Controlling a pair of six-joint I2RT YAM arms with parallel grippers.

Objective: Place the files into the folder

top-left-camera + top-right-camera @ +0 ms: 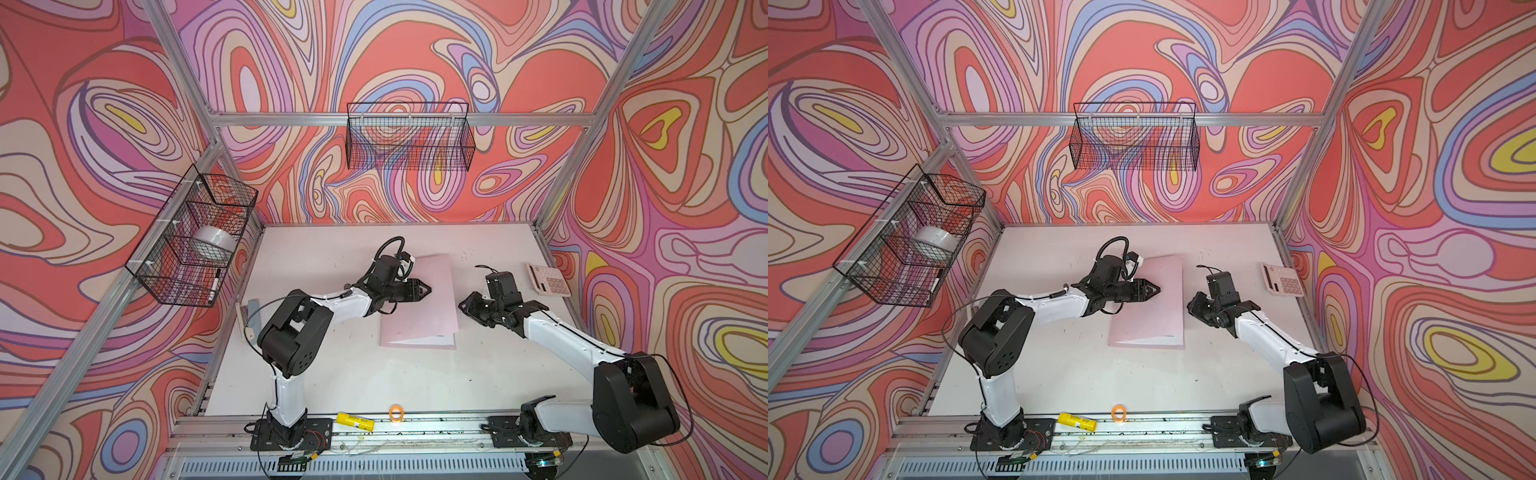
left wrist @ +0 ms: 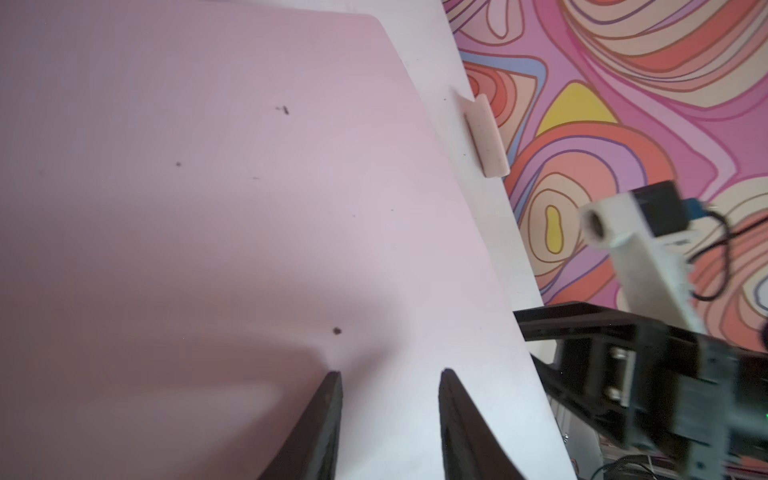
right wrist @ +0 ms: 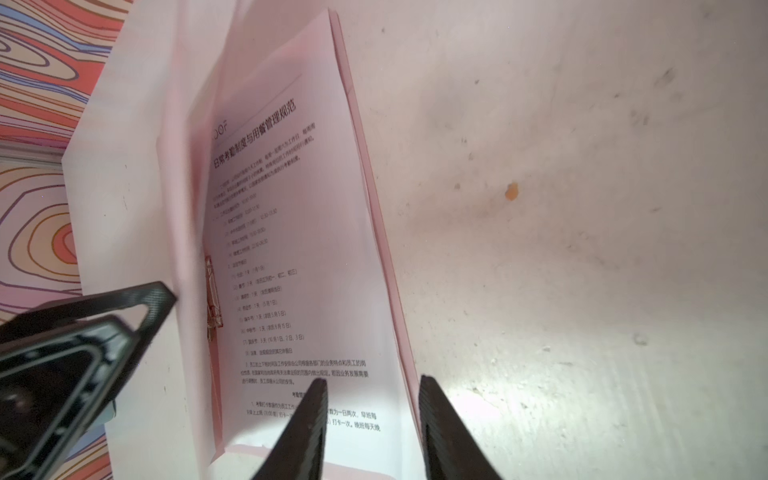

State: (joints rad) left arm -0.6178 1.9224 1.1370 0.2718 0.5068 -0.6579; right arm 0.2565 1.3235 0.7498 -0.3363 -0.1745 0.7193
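Table: 1.
Wire baskets: 2. Back basket upper centre, left basket mid-left.
Folder: 1, frame centre, ajar. Files inside, sheet count unclear.
Left gripper: over folder cover, jaws apart, empty.
Right gripper: just right of folder, jaws apart, empty.
Calculator: 1, right.

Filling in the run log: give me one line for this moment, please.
files in folder, folder ajar | left gripper open over folder | right gripper open beside folder
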